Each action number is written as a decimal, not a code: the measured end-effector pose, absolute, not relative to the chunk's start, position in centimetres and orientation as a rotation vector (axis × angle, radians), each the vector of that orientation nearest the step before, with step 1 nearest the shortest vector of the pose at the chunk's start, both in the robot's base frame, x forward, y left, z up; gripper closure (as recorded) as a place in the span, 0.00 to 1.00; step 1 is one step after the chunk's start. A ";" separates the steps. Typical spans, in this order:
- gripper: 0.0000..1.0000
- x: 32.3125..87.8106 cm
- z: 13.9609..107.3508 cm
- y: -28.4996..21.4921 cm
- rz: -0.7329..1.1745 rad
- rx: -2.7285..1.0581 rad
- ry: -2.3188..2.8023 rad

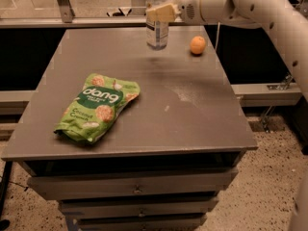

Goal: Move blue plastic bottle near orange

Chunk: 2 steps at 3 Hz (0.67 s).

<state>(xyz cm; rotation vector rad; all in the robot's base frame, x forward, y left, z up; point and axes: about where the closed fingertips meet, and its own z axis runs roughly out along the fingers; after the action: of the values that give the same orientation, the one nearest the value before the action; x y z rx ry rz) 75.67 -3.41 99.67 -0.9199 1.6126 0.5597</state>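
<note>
The blue plastic bottle [157, 29] is clear with a pale label and stands upright near the far edge of the grey table [192, 109]. My gripper [160, 12] reaches in from the right and is shut on the bottle's upper part, below the cap area. The bottle's base hovers at or just above the table top. The orange [197, 44] sits on the table a short way to the right of the bottle, apart from it.
A green snack bag [98, 107] lies on the left half of the table. My white arm [250, 4] crosses above the table's far right corner. Drawers [137, 189] sit under the table front. A rail [72, 23] runs behind the table.
</note>
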 end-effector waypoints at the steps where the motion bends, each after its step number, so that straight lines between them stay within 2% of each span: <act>1: 1.00 78.2 98.6 -3.4 0.545 -0.971 1.614; 2: 1.00 79.8 98.3 -3.8 0.524 -1.011 1.616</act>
<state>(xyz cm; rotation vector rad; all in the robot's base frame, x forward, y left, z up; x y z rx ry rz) 79.80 -3.76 98.29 -1.0106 1.6164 0.5245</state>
